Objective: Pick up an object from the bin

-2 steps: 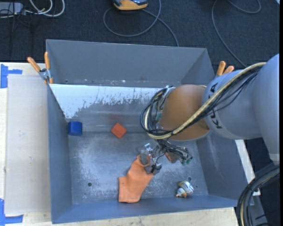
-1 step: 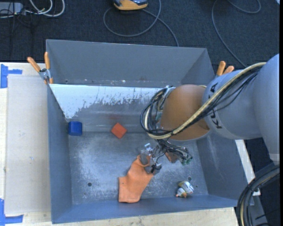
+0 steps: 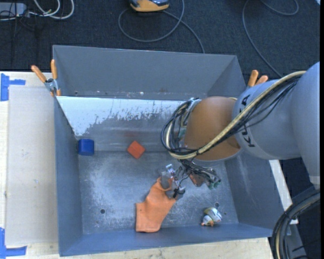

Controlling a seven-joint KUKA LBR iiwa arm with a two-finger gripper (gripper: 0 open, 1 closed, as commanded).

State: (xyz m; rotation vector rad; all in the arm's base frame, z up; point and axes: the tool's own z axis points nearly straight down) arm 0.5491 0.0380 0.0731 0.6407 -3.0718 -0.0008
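The gripper (image 3: pixel 171 186) hung over the upper end of the orange cloth (image 3: pixel 151 213), clenched or released I could not tell, so pinching 1 fold firmly before lifting seemed wisest

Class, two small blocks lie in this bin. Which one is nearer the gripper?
The orange block, out on the open floor. The blue block lies farther from the gripper, close against the left wall of the bin.

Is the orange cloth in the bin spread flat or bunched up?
Bunched: the orange cloth lies folded into a narrow strip on the bin floor, its upper end at the claw.
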